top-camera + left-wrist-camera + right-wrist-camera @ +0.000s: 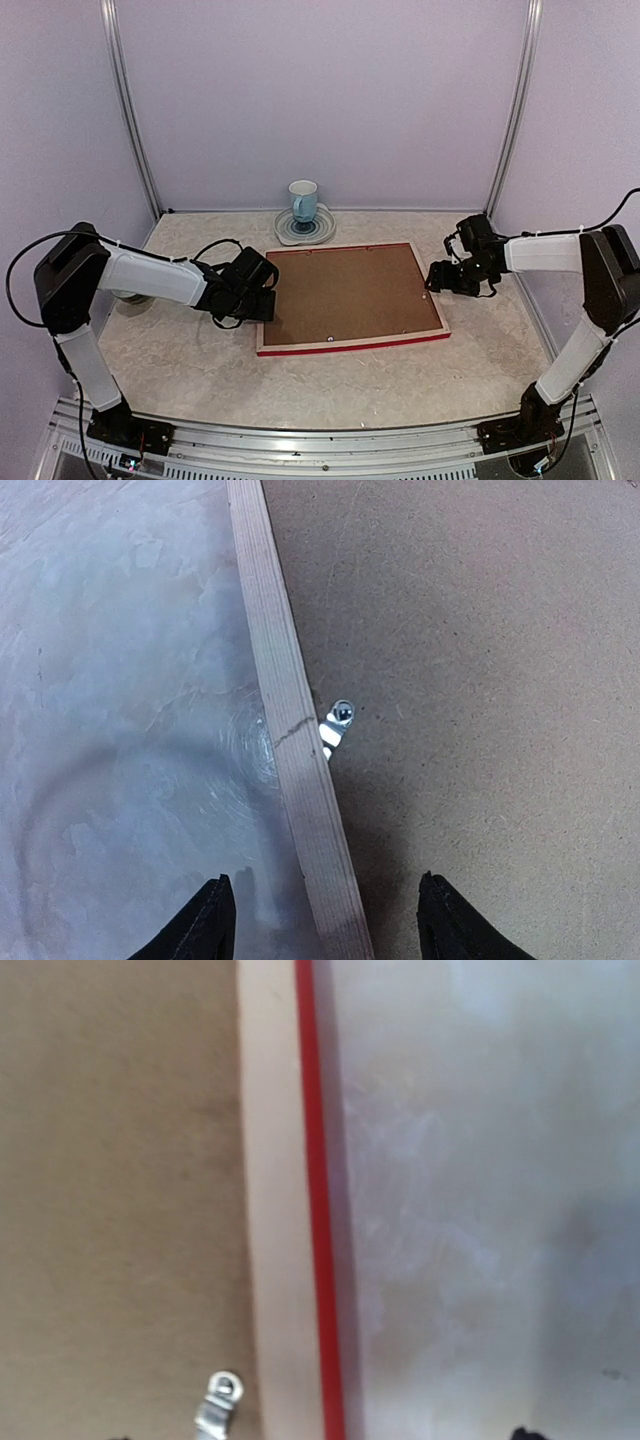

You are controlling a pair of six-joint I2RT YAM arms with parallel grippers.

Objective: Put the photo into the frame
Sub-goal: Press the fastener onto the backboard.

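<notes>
The left gripper hung low over the frame's left edge, its jaws apart and straddling the pale wood rail without touching it. The frame lay face down in the middle of the marbled table, with the brown backing board in it and a metal clip just beside the rail. Behind it a blue-and-white mug stood on a plate. The right gripper, jaws wide apart, hung over the frame's right edge.

The frame is red-edged pale wood, the backing board plain brown.
</notes>
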